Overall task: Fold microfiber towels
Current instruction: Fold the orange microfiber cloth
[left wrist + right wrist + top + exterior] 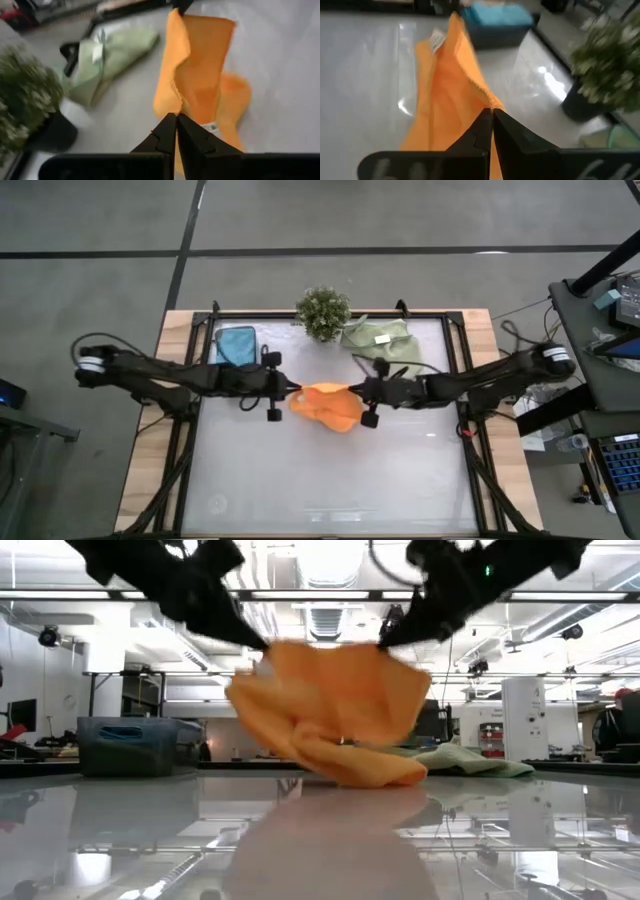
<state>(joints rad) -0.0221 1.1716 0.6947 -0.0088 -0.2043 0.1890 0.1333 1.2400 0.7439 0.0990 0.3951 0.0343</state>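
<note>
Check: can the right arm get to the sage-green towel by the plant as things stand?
Probably not yet: the right gripper is shut on the orange towel. The sage-green towel lies close, uncovered, beside the plant.

A robotics lab or workshop: two arms are mounted on a framed desk [180, 330], and beyond it stand long ceiling lights [330, 560], benches, white machines [525, 715] and a monitor [20, 712] on a concrete floor.

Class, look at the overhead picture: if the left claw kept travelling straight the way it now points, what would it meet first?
The orange towel it already pinches; the left claw is shut on its edge. Straight beyond, probably the right claw, shut on the towel's opposite edge, though relative height is unclear.
</note>
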